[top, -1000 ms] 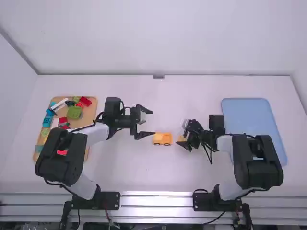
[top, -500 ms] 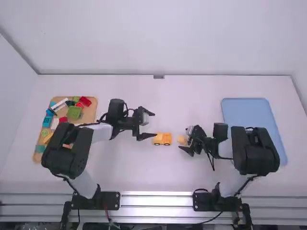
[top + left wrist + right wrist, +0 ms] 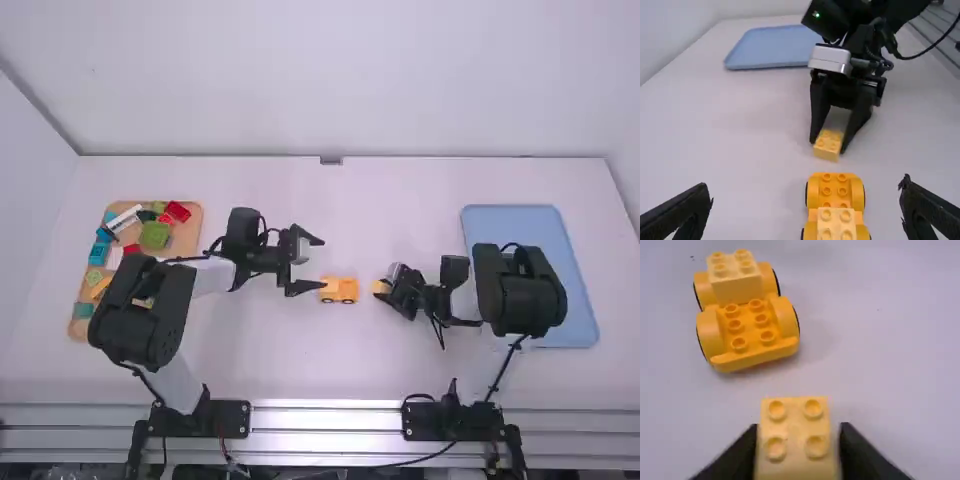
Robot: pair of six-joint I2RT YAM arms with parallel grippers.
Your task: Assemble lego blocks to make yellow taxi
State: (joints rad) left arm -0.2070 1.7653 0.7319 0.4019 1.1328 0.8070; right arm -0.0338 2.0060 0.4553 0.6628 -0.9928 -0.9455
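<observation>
Right gripper [image 3: 831, 145]: newly closed, grasping 1 yellow block [image 3: 796, 432], just off chassis [image 3: 749, 330] | Left gripper [image 3: 321, 263]: spread, at chassis's opposite end | Upshot: I judge block ready for lifting, stacking onto chassis.

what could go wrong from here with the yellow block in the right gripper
The yellow block sits right at the right gripper's fingertips, so it might twist or slip when pressed down. The wheeled base stands unheld and could roll if nudged. The open left gripper is close beside it and might bump it.
</observation>
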